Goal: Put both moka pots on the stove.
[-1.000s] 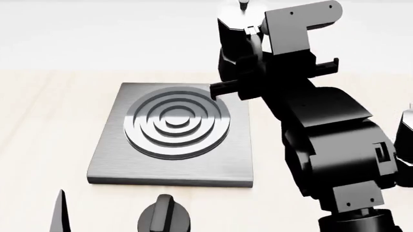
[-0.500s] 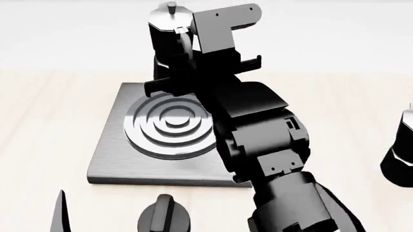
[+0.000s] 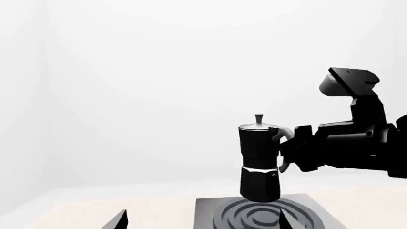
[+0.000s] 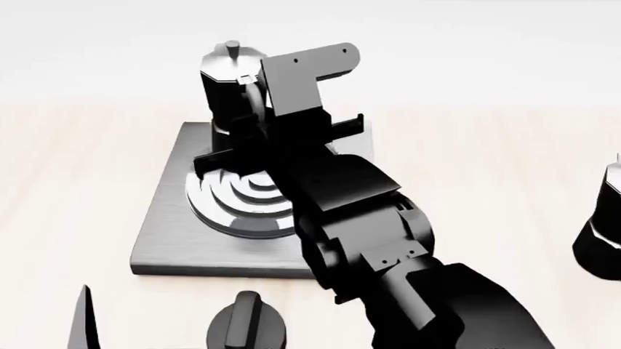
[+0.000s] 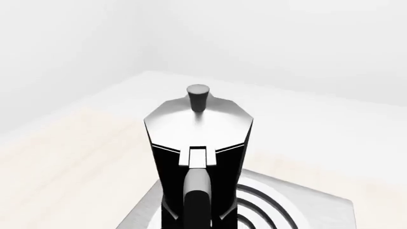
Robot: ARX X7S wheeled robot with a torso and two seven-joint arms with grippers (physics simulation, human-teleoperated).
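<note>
Your right gripper (image 3: 289,152) is pinching the moka pot (image 3: 259,160) by its handle, above the stove (image 4: 165,218). Let go off-centre on those rings and it could tip over.

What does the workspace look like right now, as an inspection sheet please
Surface: pale wooden table.
Job's things: tall black faceted moka pot with silver lid held over the flat brushed-grey stove plate; contact with it unclear. Second moka pot stands on the table at the robot's right.
Clutter: squat round black knob near the stove.
Grippers: right gripper grips the pot's handle; left gripper open, empty.
Cables: nothing seen.
Surroundings: plain white backdrop.
</note>
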